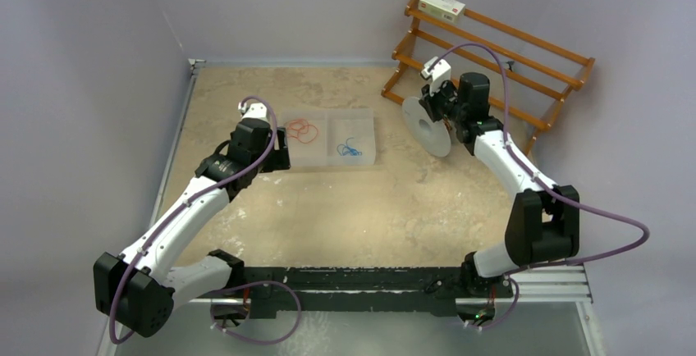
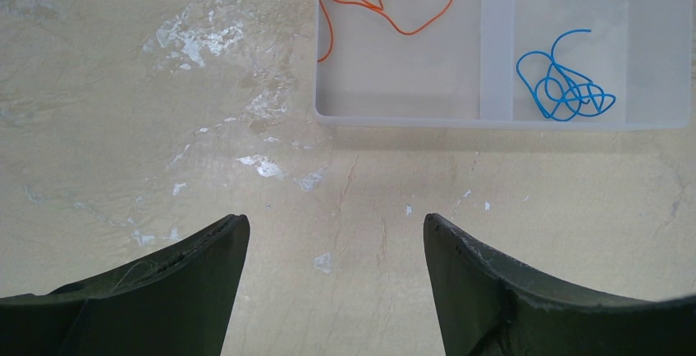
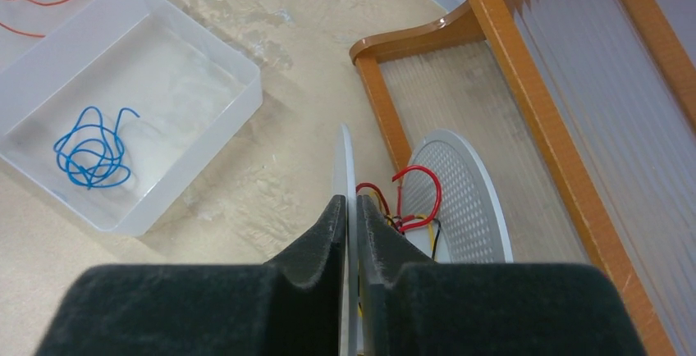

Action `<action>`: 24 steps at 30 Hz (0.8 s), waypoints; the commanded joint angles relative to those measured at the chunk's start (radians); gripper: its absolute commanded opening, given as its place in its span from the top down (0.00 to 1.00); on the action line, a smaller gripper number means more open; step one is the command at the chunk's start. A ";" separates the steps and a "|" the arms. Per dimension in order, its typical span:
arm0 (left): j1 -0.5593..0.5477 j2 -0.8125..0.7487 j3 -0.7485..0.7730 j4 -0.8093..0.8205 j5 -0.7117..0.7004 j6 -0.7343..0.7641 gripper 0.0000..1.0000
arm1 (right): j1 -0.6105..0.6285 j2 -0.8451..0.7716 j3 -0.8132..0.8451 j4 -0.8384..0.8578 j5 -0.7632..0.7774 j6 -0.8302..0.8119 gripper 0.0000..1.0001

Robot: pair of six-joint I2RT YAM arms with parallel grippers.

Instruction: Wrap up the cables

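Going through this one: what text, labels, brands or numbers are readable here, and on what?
No text can be read.
Small box on top of the wooden rack: print on its side, too small and blurred to read.
Clear tray and white spool: no writing visible.

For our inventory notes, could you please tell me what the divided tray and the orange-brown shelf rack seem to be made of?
Divided tray: probably translucent plastic, slightly frosted; the tabletop shows through its thin moulded walls. Shelf rack: seemingly wood under glossy orange-brown varnish, judging by highlights on its curved end; grain is not discernible.
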 commanded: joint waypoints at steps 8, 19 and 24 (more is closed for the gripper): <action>0.003 -0.019 -0.005 0.028 -0.003 0.021 0.22 | -0.005 -0.024 0.052 0.094 0.025 0.019 0.62; 0.002 -0.020 -0.006 0.028 -0.004 0.022 0.22 | -0.006 -0.044 0.049 0.100 0.032 0.036 0.52; 0.003 -0.019 -0.005 0.028 -0.002 0.023 0.22 | -0.005 -0.043 0.047 0.087 0.032 0.042 0.51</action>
